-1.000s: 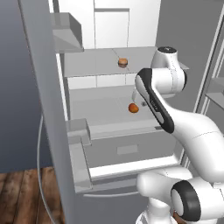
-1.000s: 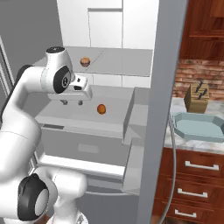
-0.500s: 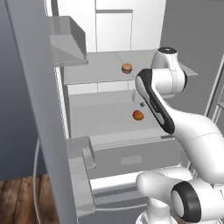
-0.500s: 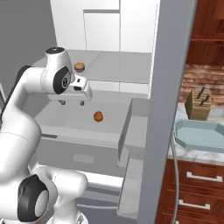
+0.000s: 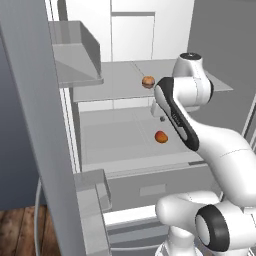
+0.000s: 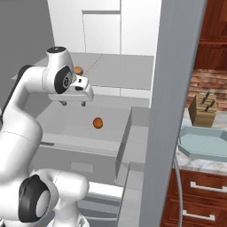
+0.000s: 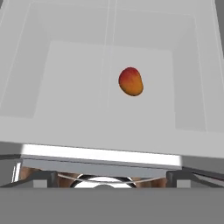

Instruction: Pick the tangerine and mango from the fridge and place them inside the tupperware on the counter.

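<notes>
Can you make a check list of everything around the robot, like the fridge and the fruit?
Surface: fridge open, grey shelves inside.
Job's things: mango on the lower shelf; round brownish thing on the shelf above; tupperware on the counter, no fruit seen in it.
Clutter: knife block behind the tupperware.
Tool: open, holding nothing, above the lower shelf.
Cables: thin grey curved line by the door edge; cannot tell what it is.
Surroundings: wooden cabinets, brick wall.

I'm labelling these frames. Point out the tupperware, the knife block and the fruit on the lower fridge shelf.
tupperware (image 6: pixel 208 146), right base view, its bare blue floor
knife block (image 6: pixel 202 109), right base view, its wooden front
fruit on the lower fridge shelf (image 7: pixel 131 81), hand view, its middle
</notes>
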